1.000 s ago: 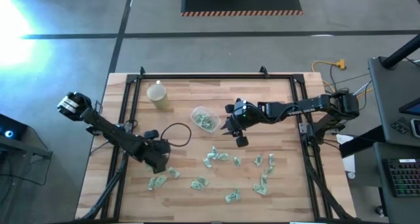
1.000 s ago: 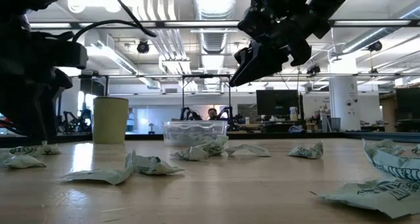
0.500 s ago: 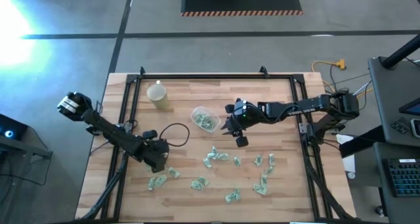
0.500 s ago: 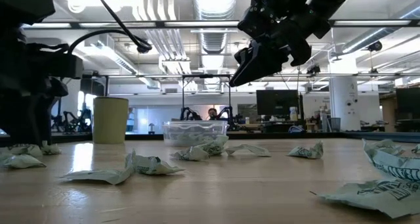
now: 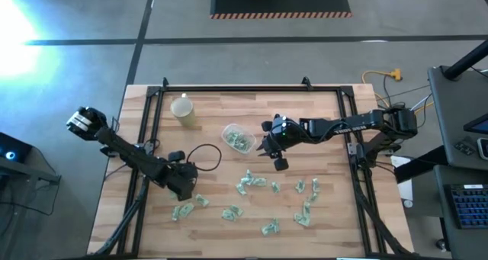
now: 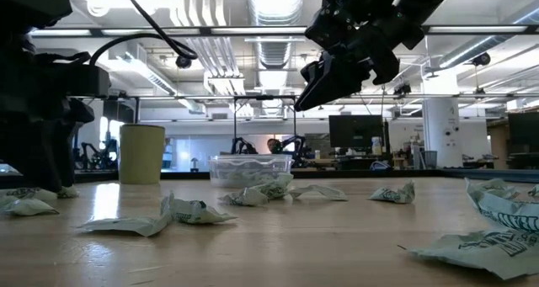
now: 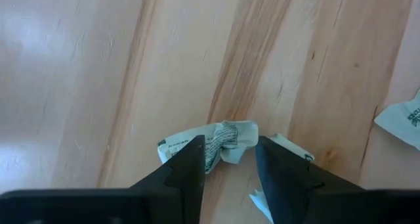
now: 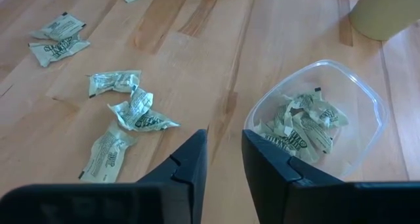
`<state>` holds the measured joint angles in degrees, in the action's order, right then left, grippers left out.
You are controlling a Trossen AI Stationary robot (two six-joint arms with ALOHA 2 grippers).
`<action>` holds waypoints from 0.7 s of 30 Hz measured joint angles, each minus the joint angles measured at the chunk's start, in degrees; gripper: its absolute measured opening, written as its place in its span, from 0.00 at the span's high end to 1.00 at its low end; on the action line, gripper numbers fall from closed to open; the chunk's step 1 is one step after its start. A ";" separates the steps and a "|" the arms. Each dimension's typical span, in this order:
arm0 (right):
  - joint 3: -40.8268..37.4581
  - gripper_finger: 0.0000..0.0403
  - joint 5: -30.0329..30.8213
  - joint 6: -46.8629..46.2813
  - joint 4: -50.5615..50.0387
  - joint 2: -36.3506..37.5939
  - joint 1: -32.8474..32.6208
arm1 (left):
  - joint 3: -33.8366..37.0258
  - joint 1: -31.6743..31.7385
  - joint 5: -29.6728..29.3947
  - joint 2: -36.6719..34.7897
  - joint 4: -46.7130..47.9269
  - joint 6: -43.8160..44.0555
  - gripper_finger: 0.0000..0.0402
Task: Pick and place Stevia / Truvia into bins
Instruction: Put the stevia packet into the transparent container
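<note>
Several pale green-and-white sachets (image 5: 252, 182) lie scattered on the near half of the wooden table. More sachets fill the clear tub (image 5: 238, 139), which stands near the middle. My left gripper (image 5: 192, 194) is low at the near left, open, pointing steeply down. Its fingers stand on either side of one crumpled sachet (image 7: 226, 137) that lies on the table. My right gripper (image 5: 267, 151) hangs above the table, just right of the tub (image 8: 315, 119). It is open by a narrow gap, with nothing between its fingers. My left gripper (image 7: 230, 140) comes at the crumpled sachet from above, one finger (image 7: 190, 165) over its printed end and the other beside its crumpled end. Whether the fingertips touch it I cannot tell. The sachet lies on the wood.
A pale yellow cup (image 5: 183, 110) stands at the far left. A black cable loop (image 5: 206, 155) sticks out in the air from the left arm. Black rails (image 5: 156, 100) frame the table. A second sachet (image 7: 282, 145) lies right beside the left gripper's other finger.
</note>
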<state>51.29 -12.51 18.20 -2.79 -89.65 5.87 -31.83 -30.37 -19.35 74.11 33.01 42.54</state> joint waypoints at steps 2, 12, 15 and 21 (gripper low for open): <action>0.00 0.79 0.00 0.00 0.00 0.00 0.00 | 0.00 0.00 0.04 0.00 0.08 0.00 0.76; 0.00 0.79 0.01 -0.10 0.01 -0.04 0.00 | 0.04 0.00 1.20 0.00 0.51 -2.25 0.98; 0.00 0.79 0.00 -0.26 0.00 -0.04 0.00 | -0.11 0.02 0.82 0.00 0.57 -3.41 0.99; 0.00 0.81 0.02 -2.43 -0.35 -0.04 -0.30 | -2.17 0.27 -3.66 -0.93 0.47 -10.44 1.00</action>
<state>51.29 -12.49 15.77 -3.14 -89.69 5.57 -34.01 -30.10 -23.02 73.18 33.48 32.10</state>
